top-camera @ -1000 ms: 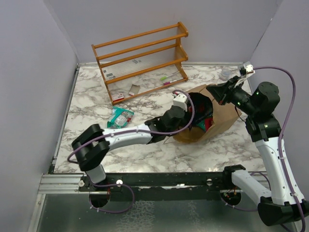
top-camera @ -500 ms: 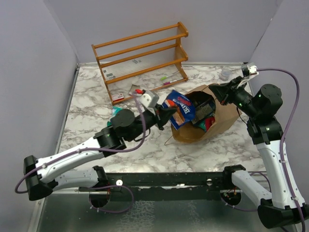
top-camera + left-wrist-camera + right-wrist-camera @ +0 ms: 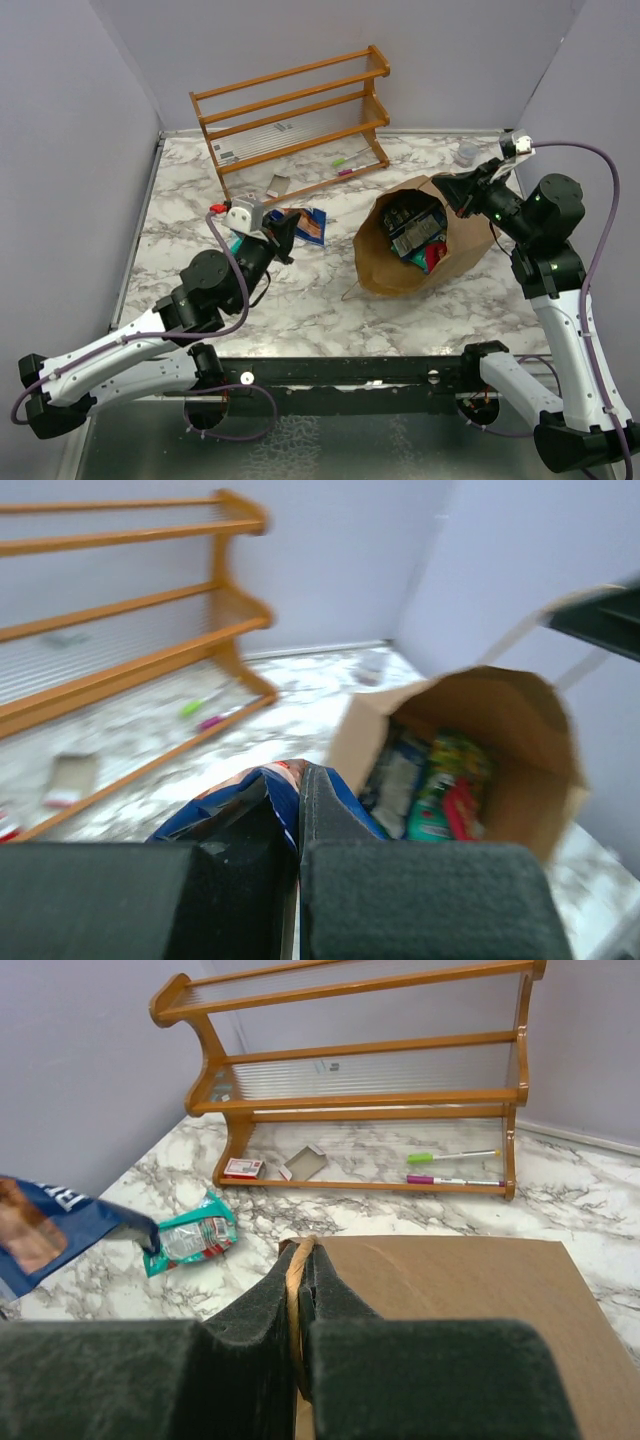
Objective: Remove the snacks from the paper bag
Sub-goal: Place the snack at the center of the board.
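The paper bag lies tilted on the marble table with its mouth facing left. Several snacks are packed inside it, also visible in the left wrist view. My right gripper is shut on the bag's twisted paper handle at the top rim. My left gripper is left of the bag and above the table, shut on a dark blue snack packet that sticks out past its fingers. A teal snack packet lies flat on the table below it.
A wooden two-shelf rack stands at the back, with two pens on the table under its lower shelf and small cards by its foot. A clear cup sits at the back right corner. Walls close in on the left, back and right.
My left arm has drawn out of the bag's mouth and swung left with the blue packet in its jaws. The right gripper has kept its hold on the bag's handle.
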Controlling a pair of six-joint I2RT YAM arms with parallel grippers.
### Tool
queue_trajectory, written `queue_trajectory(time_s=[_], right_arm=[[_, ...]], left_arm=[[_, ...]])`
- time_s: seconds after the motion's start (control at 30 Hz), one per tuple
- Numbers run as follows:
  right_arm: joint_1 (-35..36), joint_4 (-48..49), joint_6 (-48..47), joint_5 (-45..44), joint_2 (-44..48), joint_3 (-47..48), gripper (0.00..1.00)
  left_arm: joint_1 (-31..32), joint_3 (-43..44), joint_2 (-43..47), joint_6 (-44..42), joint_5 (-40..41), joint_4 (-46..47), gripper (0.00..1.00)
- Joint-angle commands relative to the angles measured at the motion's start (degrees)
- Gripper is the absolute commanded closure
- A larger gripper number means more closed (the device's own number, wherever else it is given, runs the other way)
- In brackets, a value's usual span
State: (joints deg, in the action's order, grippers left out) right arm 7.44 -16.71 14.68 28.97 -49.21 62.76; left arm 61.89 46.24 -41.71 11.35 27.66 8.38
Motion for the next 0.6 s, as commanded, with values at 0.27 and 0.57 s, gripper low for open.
queue_trajectory(time_s=[0.27,0.57], right_arm=[[0.1,1.1,-0.3,0.0,-0.3,0.5,0.98],[0.1,1.2,-0.4,0.3,-0.3,0.5,0.98]], left_arm=[[-14.2,1.9,-10.8,18.5,10.8,-12.7,1.00],[-30.5,9.2,-27.9,23.5,-13.0,-14.2,1.00]])
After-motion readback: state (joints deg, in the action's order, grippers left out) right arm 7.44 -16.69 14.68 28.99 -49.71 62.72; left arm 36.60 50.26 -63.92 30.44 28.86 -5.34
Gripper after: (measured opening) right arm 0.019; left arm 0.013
